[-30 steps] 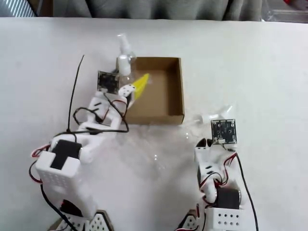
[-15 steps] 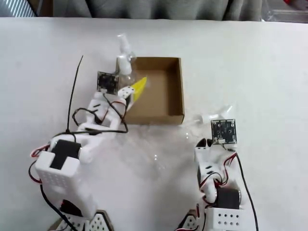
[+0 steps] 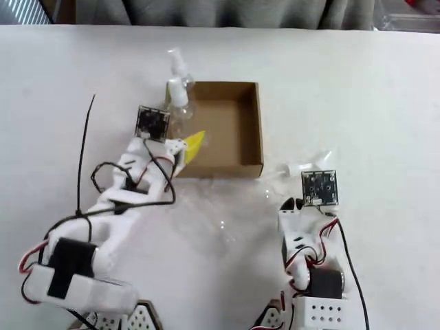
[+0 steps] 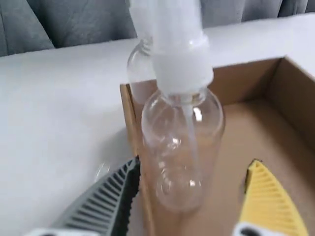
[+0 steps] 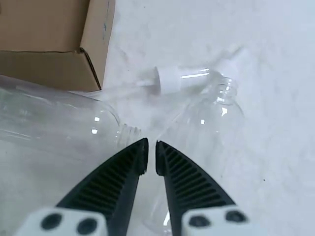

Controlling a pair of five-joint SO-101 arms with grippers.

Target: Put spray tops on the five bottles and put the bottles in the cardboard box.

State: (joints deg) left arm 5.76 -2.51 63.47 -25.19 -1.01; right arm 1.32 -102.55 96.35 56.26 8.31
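1. The left gripper hangs at the 9 o'clock wall of the box. Its grey and yellow fingers are spread wide to either side of a bottle, and no contact shows.
2. That bottle, a clear plastic bottle with a white spray top, stands upright inside the box in its 10 o'clock corner, against the wall.
3. A second clear bottle stands at 12 o'clock from the first, just beyond that corner of the box. In the high view it also carries a white top.
4. The open brown cardboard box sits on the white table, toward 12 o'clock from the two arms.
5. A clear uncapped bottle lies on its side on the table at 6 o'clock from the box, with its open neck beside the right gripper's tips.
6. The right gripper is low over the table at 5 o'clock from the box. Its black fingers are almost pressed together, with only a slit between them, and they pinch nothing.
7. A loose white spray top lies on the table near the box's 5 o'clock corner.
8. Another topless clear bottle lies beside the right gripper, its neck next to the loose top.
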